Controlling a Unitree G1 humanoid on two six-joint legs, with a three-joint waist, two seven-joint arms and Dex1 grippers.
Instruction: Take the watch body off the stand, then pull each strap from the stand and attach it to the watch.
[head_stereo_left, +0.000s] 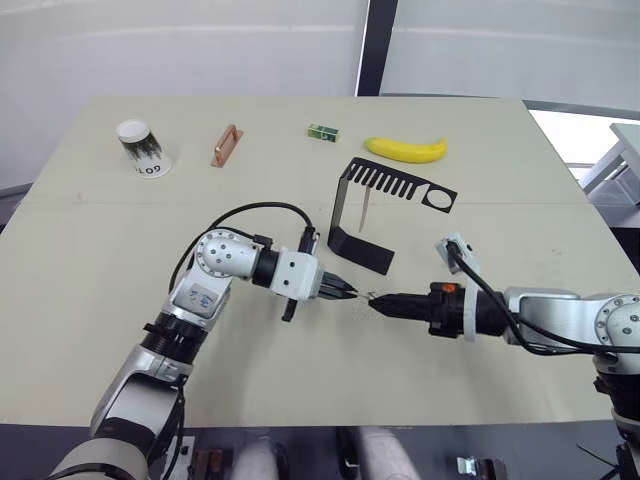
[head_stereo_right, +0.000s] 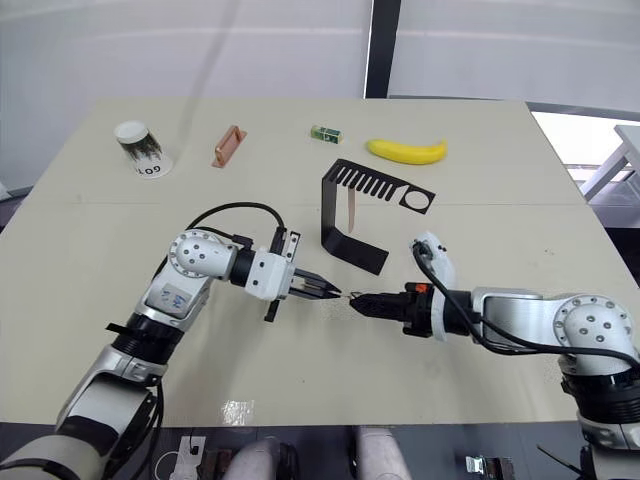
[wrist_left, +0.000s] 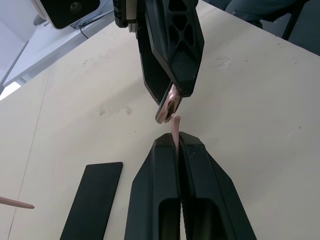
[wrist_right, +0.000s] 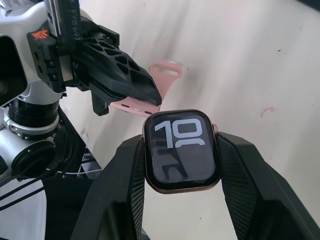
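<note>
Taking the stand (head_stereo_left: 362, 222) as the landmark, and going from the robot's left to its right: the left gripper (head_stereo_left: 343, 292) sits in front of the stand's base, on the near side, its 2 fingers closed flat on 1 pink strap (wrist_right: 145, 106). In the right wrist view the strap sticks out past the fingertips, its free end curling upward. It reads as thin, soft and floppy, so it will bend rather than push. The sensible hold is close to the connector end, as here, leaving little free length to buckle when it is pressed into the case.

Just right of that, still in front of the stand's base, the watch body (wrist_right: 182, 150) meets the strap tip. It is pinched by its 2 opposite sides in the right gripper (head_stereo_left: 375, 303), which is closed on it, screen facing the wrist camera and showing digits. The case looks small, rigid and light, with smooth rounded edges and a glass face. It is likely slippery, so the side grip must be firm, while leaving the strap slots at the free ends open.

The strap tip appears to be touching or just beside the case edge (wrist_left: 169, 102); whether it has seated I cannot tell.

On the stand itself, 1 more strap (head_stereo_left: 364, 208) hangs under the toothed arm, near the upright.
</note>
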